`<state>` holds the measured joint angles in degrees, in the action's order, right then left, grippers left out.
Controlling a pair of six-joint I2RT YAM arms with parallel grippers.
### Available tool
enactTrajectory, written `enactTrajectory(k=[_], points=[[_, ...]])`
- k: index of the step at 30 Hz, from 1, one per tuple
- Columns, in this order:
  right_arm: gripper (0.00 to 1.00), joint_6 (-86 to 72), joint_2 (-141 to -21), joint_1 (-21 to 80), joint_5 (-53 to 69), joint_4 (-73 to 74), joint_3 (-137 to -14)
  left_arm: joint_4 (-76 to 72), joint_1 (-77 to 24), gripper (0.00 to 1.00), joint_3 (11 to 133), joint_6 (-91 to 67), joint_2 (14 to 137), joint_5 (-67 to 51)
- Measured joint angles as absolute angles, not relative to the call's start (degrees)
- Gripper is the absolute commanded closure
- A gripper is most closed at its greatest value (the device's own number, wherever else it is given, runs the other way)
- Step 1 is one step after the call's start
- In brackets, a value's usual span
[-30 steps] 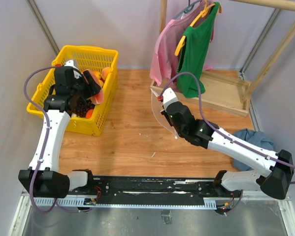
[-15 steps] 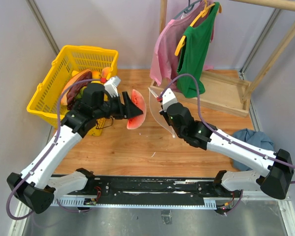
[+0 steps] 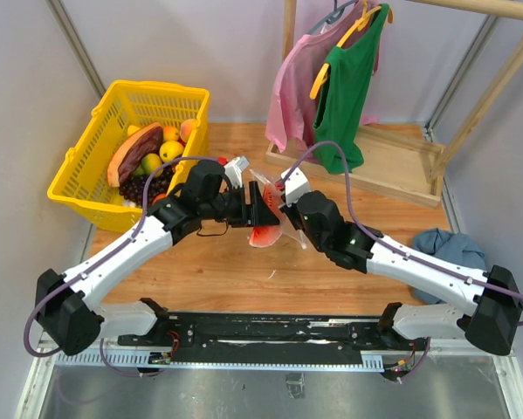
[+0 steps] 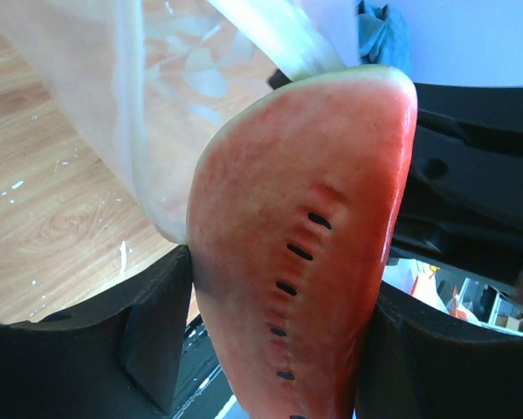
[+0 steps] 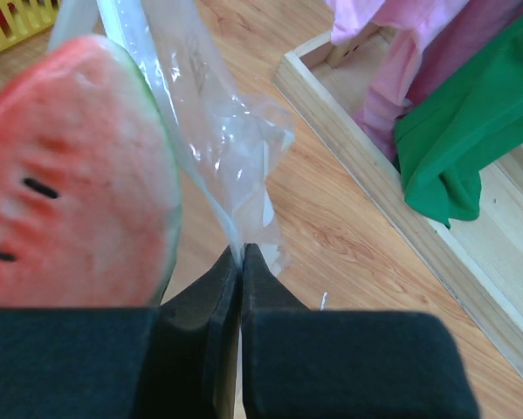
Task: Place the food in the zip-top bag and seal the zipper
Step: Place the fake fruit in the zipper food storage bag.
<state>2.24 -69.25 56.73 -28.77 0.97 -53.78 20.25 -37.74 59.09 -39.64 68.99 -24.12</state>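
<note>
My left gripper (image 3: 259, 209) is shut on a red watermelon slice (image 3: 265, 234), its fingers on the two flat faces (image 4: 305, 262). The slice's top touches the clear spotted zip-top bag (image 4: 156, 105), which hangs over the table's middle. My right gripper (image 5: 242, 253) is shut on the bag's edge (image 3: 283, 196), with the whitish zipper strip (image 5: 178, 148) running up from the pinch. In the right wrist view the slice (image 5: 69, 175) sits just left of the bag (image 5: 200, 96). More food, a yellow lemon (image 3: 169, 150) and dark purple grapes (image 3: 143, 188), lies in the basket.
The yellow mesh basket (image 3: 156, 87) stands at the back left. A wooden rack base (image 3: 401, 170) with pink and green garments (image 3: 344, 78) hanging above it fills the back right. A blue cloth (image 3: 449, 244) lies at the right edge.
My left arm has swung right from the basket, carrying the watermelon slice to the bag. The right gripper has stayed almost still, holding the bag.
</note>
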Motion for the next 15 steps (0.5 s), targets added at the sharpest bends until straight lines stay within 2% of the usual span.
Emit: enactTrajectory(k=[15], points=[[0.99, 3.0, -63.4, 56.8, -18.5, -5.5, -47.6, 21.1, -37.8, 0.82, 58.3, -41.5, 74.5, -20.9]])
